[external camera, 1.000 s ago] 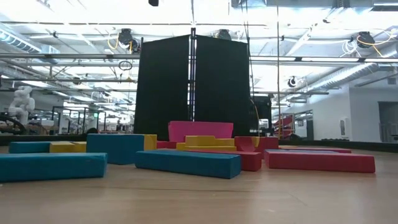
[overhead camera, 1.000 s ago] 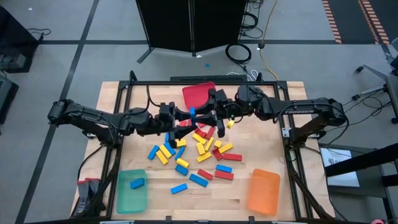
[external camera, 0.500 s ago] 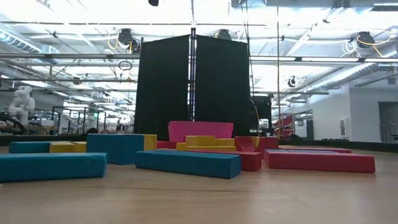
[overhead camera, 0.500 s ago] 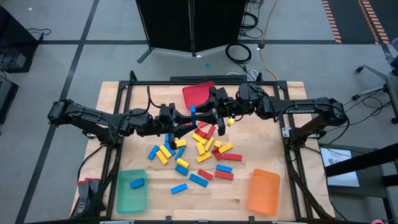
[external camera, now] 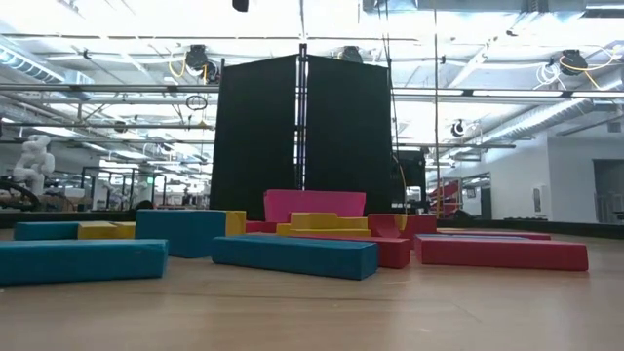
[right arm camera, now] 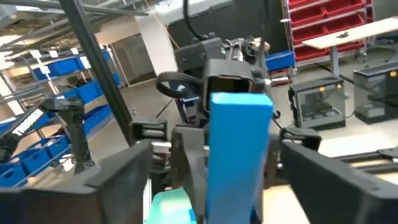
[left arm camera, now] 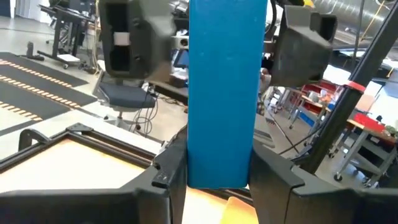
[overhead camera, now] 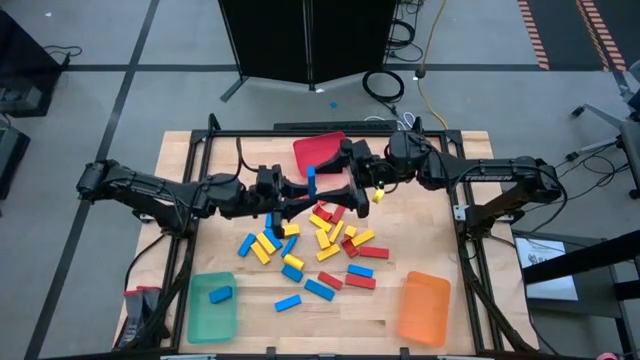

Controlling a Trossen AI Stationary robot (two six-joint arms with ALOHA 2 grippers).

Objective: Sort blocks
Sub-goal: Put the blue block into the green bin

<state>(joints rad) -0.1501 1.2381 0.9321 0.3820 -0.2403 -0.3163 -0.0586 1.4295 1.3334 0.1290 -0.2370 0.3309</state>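
Note:
A blue block (overhead camera: 310, 182) stands upright in the air above the middle of the table, near its far edge. My left gripper (overhead camera: 300, 190) reaches in from the left and is shut on it. My right gripper (overhead camera: 335, 178) comes from the right and is open. Its fingers (right arm camera: 112, 186) stand on either side of the block (right arm camera: 239, 155) without touching it. Loose red, yellow and blue blocks (overhead camera: 320, 240) lie flat on the table below. The low view shows them (external camera: 292, 255) but neither gripper. My left gripper pinches the blue block's lower end (left arm camera: 217, 168) between its two fingers (left arm camera: 155, 180). The fingers lie level and come from the table's left side. The block stands upright above them, lifted clear of the table.
A red bin (overhead camera: 320, 150) sits at the far edge behind the grippers. A green bin (overhead camera: 213, 305) holding one blue block is at the near left, and an orange bin (overhead camera: 424, 308) at the near right. A black metal frame (overhead camera: 190, 200) borders the table.
My right gripper has opened and let go of the blue block. The block stays upright in my left gripper, at the same spot above the table.

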